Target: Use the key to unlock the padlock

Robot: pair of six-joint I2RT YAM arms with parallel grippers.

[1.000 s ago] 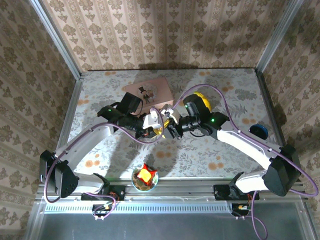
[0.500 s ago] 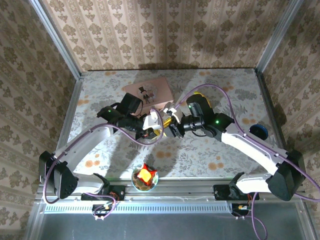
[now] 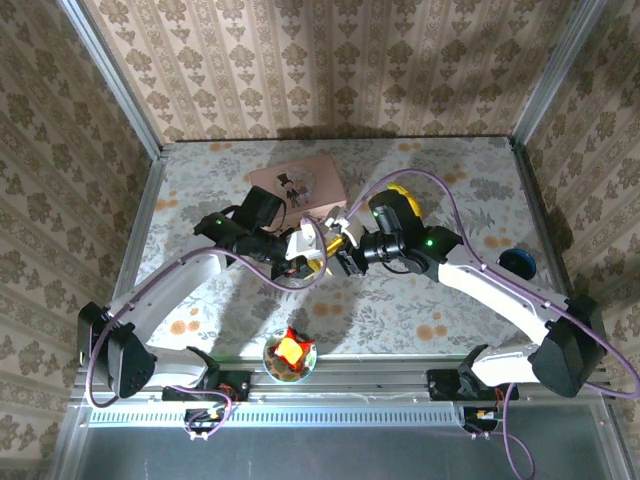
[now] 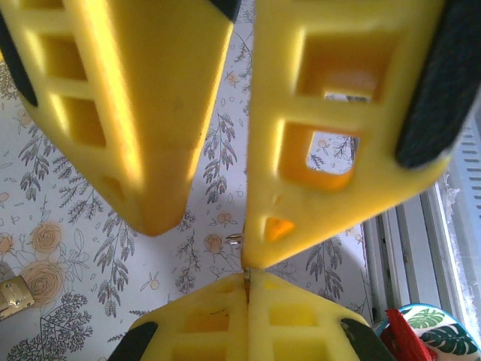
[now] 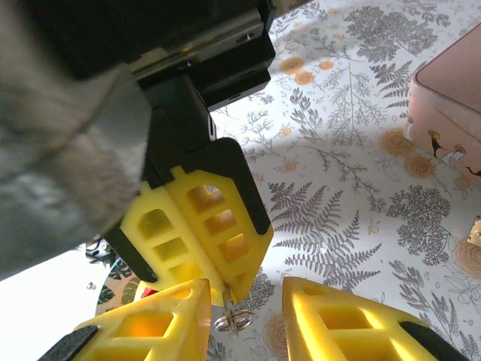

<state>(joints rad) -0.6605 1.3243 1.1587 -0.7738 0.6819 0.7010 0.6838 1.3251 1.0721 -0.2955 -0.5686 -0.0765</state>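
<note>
Top view: left gripper [image 3: 320, 256] and right gripper [image 3: 342, 243] tip to tip at mid-table, just in front of the pink box [image 3: 297, 185]. Banana [image 3: 404, 192] behind the right wrist, bowl [image 3: 290, 357] at the near edge, well apart

Left wrist view: key [image 4: 246, 280] edge-on, a thin sliver running straight out along the left fingers, pointing up the frame at the right gripper. Left jaws closed tight on it. Right fingers [image 4: 331, 135] spread above, one tip right at the key's end; contact hard to tell. Padlock [image 4: 13, 295] flat on the table at the lower left edge, cut off, off to the side of both grippers

Right wrist view: key upright in frame, sticking out of the clamped left tips, small ring at its lower end. Right jaws parted a little, one finger each side of the ring, gripping nothing. Box at the right edge
</note>
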